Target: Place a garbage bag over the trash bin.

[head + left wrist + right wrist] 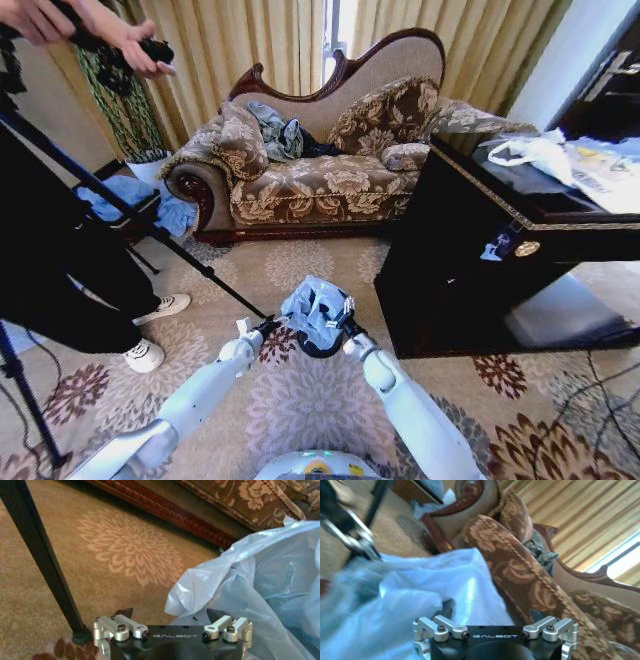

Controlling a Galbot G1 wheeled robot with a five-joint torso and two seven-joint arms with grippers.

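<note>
Thin crinkly pale blue-white translucent garbage bag (315,308) sits bunched over the small black cylindrical trash bin (318,349) on the patterned carpet (300,400) — only a dark arc of the bin's rim shows under the plastic. Left gripper (262,325) at the bag's left edge, right gripper (343,325) at its right edge; from both wrist views the fingertips are spread with bag plastic (260,588) (420,592) against or between them, but cannot tell if either truly pinches it. Room: black cabinet (480,260) close on the right, black tripod leg (150,230) slanting in near the left gripper, floral sofa (320,170) behind, bare carpet in front. Readable writing — "GALBOT" on both gripper bodies.
</note>
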